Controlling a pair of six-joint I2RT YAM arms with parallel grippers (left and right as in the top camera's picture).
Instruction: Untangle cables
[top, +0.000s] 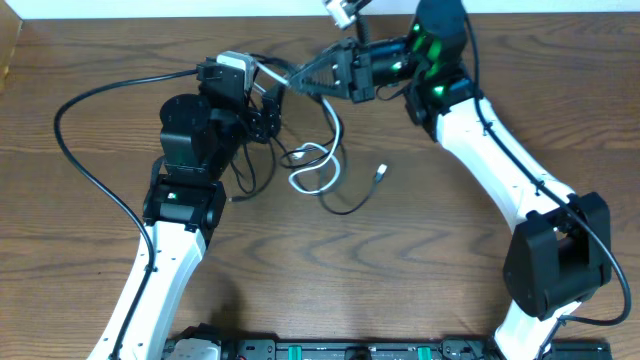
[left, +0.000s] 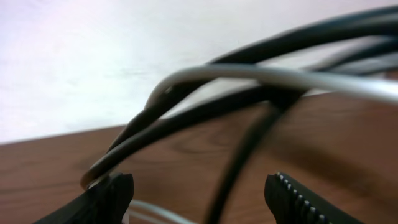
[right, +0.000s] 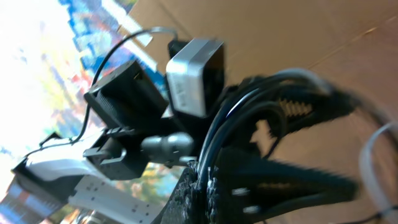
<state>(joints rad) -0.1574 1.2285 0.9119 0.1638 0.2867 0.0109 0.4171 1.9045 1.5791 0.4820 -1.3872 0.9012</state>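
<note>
The cables lie in a loose tangle near the middle of the tabletop, between the two arms. A white loop curls flat on the wood, a thin black strand sweeps round below it, and a small plug end rests a little apart to the right. From the tangle several strands rise off the wood toward the two tools, which face each other near the far edge.

The right tool points left, and from overhead its fingers taper to a narrow tip closed around the lifted strands. Its own wrist view is blurred, but dark cords run past a toothed finger there.

The left tool sits just beside it, and its jaws stand wide apart – the wrist view shows both fingertips low in the picture with a clear gap between them. Black cords and one pale grey strand arch through the air above that gap, and one black strand drops down between the fingers without visibly touching either
</note>
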